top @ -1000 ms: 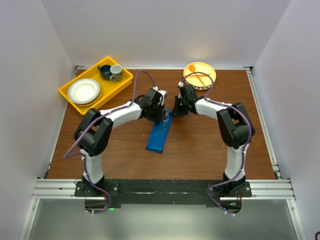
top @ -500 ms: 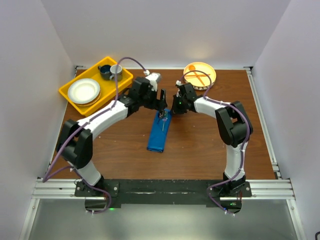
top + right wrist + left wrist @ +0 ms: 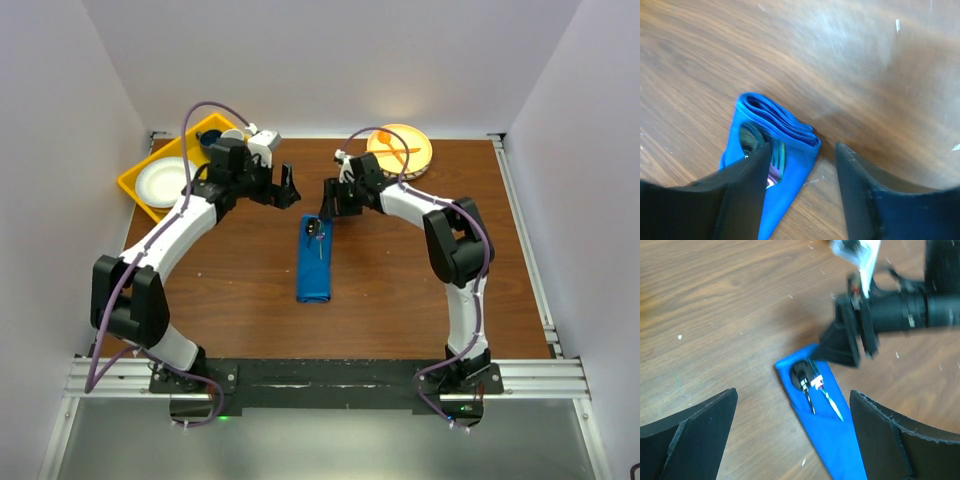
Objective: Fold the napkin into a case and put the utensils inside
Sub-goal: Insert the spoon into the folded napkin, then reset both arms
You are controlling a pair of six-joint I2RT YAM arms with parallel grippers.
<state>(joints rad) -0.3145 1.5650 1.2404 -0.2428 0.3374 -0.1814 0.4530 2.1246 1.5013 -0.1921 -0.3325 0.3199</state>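
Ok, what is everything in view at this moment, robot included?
case: one, bright blue, folded cloth lying mid-table.
utensils: two, shiny metal, heads showing at the case's far end.
tray: one, yellow, far left corner.
dish: one, white, in the tray.
cups: two, dark blue and grey, far end of the tray, partly hidden by the left arm.
plate: one, yellow-orange, far edge, right of centre.
plastic spoon and fork: two, orange, on the plate.
table: one, brown wood.
left tool: one, black, open and empty, beyond the case, to its left.
right tool: one, black, open and empty, just past the case's far end.
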